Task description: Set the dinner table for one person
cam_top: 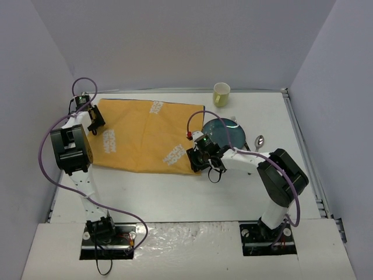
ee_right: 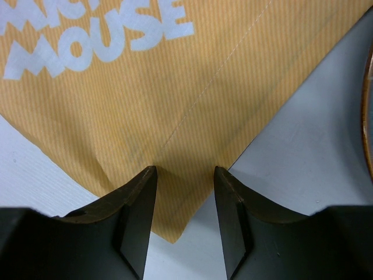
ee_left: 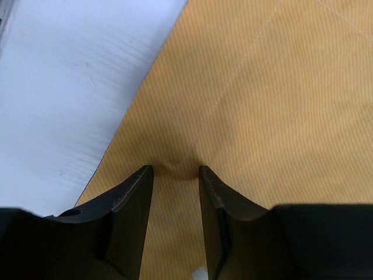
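Orange-yellow cloth mat with white print, lying slightly askew on the left-centre of the large flat white rectangular bench with thin metal rim (the bench spans the whole floor of the view, under everything). Left pincer: narrowly spread, tips pressed down near the mat's left edge, a small pucker of cloth between them. Right pincer: spread, astride the mat's near right corner, nothing gripped. Just beside that corner: round dark blue-green plate bearing a silver fork; silver spoon to its right; pale yellow mug at the far edge. Hazards, as judged: thin cloth slipping from one pincer on closing, so the mat drags askew or bunches; a rightward pull carrying the corner or the right wrist into the plate, knocking the fork loose.
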